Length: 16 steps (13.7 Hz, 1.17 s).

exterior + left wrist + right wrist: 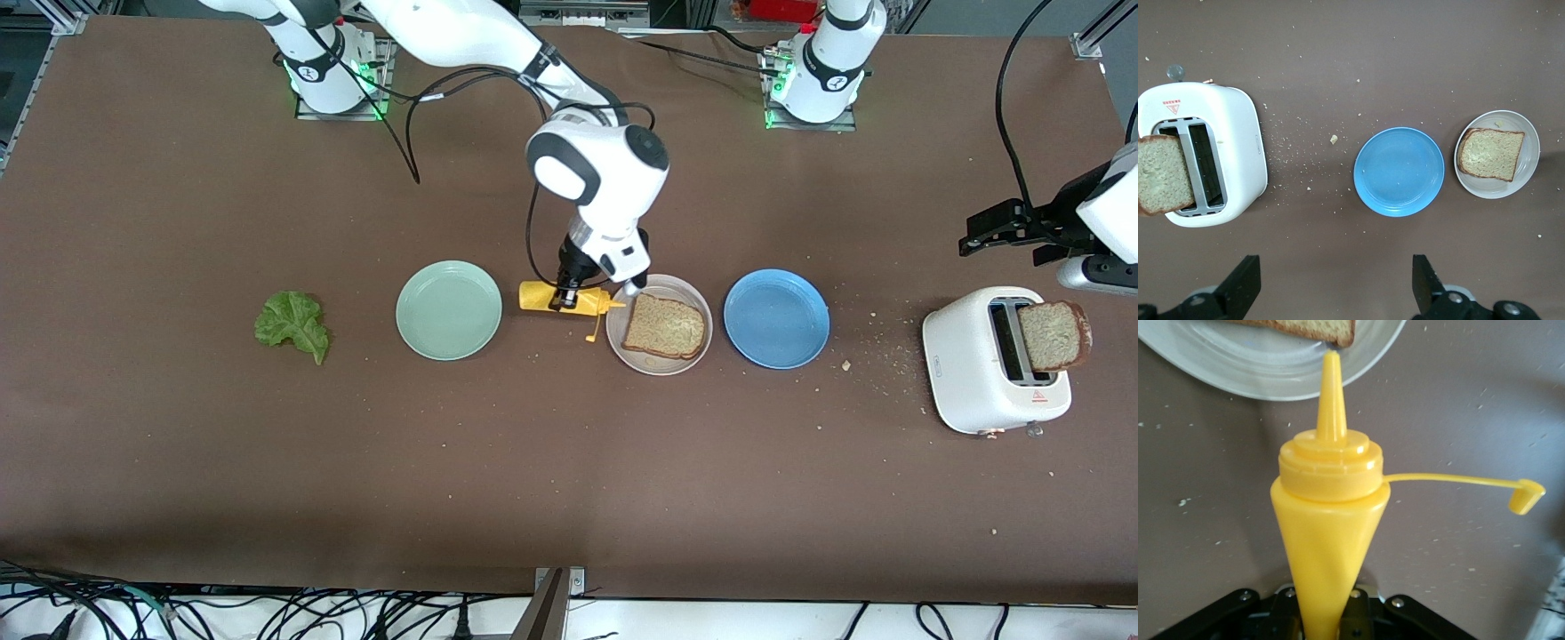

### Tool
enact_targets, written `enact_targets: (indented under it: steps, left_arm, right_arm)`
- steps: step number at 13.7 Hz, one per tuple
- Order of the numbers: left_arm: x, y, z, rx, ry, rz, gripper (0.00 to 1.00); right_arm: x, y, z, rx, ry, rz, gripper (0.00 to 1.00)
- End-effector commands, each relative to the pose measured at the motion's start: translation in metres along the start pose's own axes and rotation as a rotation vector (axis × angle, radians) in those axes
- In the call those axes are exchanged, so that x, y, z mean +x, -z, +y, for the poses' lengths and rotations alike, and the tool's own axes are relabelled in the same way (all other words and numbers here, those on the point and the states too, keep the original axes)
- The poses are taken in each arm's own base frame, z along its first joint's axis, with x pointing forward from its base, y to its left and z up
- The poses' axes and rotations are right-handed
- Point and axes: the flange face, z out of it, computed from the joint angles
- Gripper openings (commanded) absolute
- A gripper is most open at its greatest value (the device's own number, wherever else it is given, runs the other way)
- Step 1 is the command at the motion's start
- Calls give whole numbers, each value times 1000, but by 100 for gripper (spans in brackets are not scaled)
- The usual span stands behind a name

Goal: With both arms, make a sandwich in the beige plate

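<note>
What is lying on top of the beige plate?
One bread slice lies flat on the beige plate. Whatever is beneath the slice is covered.

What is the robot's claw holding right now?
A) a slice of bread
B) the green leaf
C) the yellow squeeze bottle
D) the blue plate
C: the right claw is shut on the yellow squeeze bottle, whose tip points at the beige plate with one bread slice on it.

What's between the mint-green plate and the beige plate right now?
The yellow squeeze bottle, held sideways in the air, cap flipped open, nozzle toward the beige plate, gripped by the right gripper. The front view shows it.
</note>
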Motion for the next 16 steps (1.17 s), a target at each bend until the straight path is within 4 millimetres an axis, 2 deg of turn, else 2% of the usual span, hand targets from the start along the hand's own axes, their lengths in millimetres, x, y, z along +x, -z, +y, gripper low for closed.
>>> enact_targets:
  steps: [1,3,6,11,16]
  left_arm:
    - [-4,1,0,-16,4,-3,100]
    - [-4,1,0,-16,4,-3,100]
    - [-4,1,0,-16,4,-3,100]
    - [-4,1,0,-16,4,-3,100]
    - [-4,1,0,-16,4,-3,100]
  right_arm:
    - [15,10,-2,-111,31,-17,12]
    - [18,15,-6,-170,61,-29,12]
    - [34,19,-28,-289,137,-65,12]
    - [47,28,-45,-440,217,-100,12]
    - [43,21,-29,-498,162,-86,12]
